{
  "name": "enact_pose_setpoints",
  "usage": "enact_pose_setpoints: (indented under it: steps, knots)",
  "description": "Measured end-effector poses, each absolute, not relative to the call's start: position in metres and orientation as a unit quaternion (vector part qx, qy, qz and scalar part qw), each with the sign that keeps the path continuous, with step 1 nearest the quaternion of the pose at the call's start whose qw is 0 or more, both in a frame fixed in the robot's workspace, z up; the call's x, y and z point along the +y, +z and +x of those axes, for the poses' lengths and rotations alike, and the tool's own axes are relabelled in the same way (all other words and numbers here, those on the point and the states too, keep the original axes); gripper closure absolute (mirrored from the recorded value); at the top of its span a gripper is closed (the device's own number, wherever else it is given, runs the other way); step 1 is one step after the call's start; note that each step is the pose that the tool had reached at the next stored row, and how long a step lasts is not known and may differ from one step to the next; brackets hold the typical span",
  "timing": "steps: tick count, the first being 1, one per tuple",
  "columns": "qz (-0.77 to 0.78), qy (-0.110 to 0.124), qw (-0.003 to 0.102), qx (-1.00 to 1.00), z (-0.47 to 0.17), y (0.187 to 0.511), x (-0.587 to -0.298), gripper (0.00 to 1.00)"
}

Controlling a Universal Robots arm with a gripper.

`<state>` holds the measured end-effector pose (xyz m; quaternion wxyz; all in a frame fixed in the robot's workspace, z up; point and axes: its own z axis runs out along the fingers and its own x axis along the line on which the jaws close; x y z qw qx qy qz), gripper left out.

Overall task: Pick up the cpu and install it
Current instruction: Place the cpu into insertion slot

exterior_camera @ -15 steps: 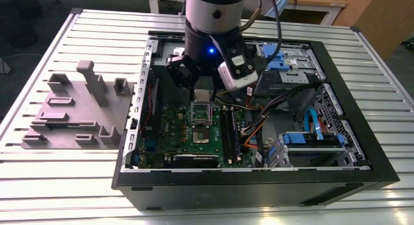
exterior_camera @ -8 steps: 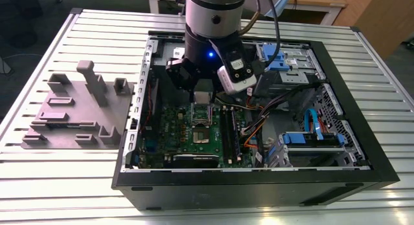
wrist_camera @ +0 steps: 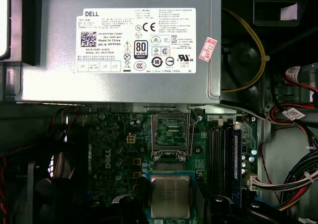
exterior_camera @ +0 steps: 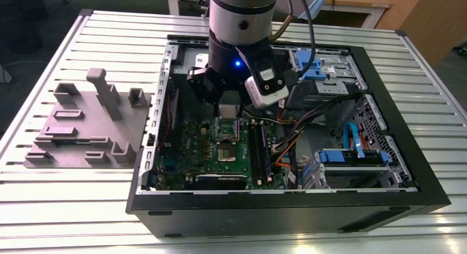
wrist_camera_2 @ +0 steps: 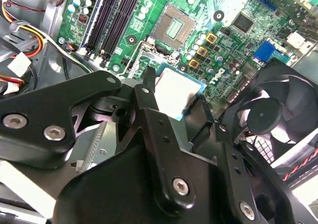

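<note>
The cpu [wrist_camera: 170, 196] is a flat silver square with a thin blue-green rim. It hangs above the green motherboard [exterior_camera: 208, 150], with my gripper [wrist_camera_2: 177, 99] shut on it and a black finger [wrist_camera_2: 149, 92] against each side. The open socket [wrist_camera: 169, 134] with its raised metal frame lies just beyond the chip and is bare inside; it also appears in the second wrist view [wrist_camera_2: 175, 25]. In the exterior view my gripper [exterior_camera: 228, 114] reaches down into the open computer case, holding the chip over the board's middle.
A grey power-supply box [wrist_camera: 129, 45] sits beyond the socket. Memory slots [wrist_camera: 223, 154] run beside it, and a black fan [wrist_camera_2: 271, 114] sits on the other side. Cables [exterior_camera: 307, 128] and blue drive brackets [exterior_camera: 350, 158] crowd the case's right. A grey fixture block [exterior_camera: 87, 122] stands at the exterior view's left.
</note>
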<state>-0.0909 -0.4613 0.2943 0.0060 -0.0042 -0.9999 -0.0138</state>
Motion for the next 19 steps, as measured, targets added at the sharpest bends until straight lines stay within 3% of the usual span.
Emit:
enact_pose_setpoints:
  steps: [19]
  knots:
    - [-0.004,-0.014,0.006,-1.0,-0.0909,0.2891,-0.4613,0.53]
